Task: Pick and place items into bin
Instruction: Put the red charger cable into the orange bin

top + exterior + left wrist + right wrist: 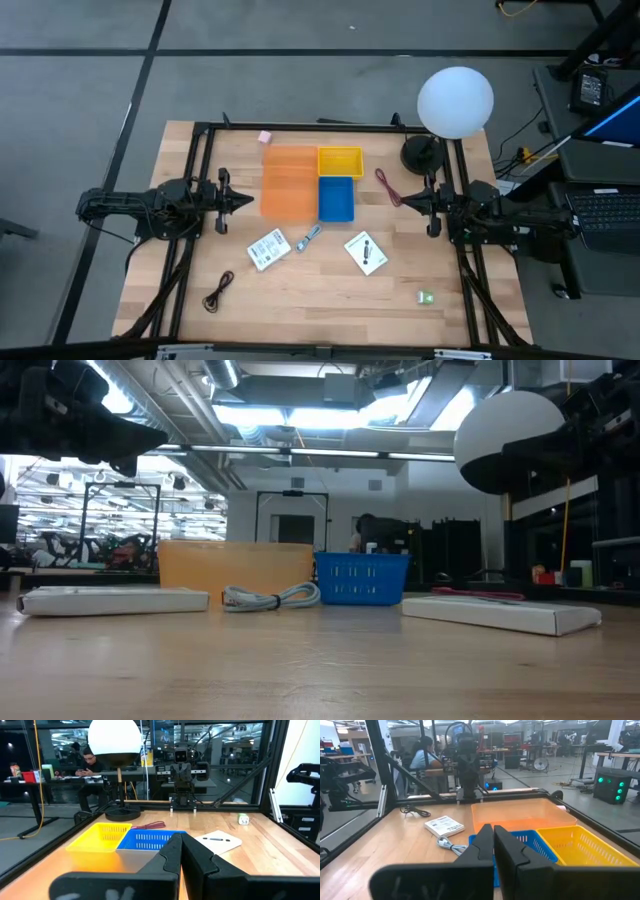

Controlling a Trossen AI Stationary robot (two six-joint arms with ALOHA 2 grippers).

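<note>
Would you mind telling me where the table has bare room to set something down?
Bare wood lies between the black cable and the green piece, below both white boxes, and left of the orange bin. The middle is crowded: bins, boxes and the grey-white cable.

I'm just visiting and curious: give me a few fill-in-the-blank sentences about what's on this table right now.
1. The biggest bin is ____ in colour.
2. The yellow bin sits beside the orange one and touches the ____ bin.
3. The red cable lies nearest the ____ gripper.
4. The black cable lies on the table, ____ the bins.

Missing words: orange; blue; right; outside
</note>
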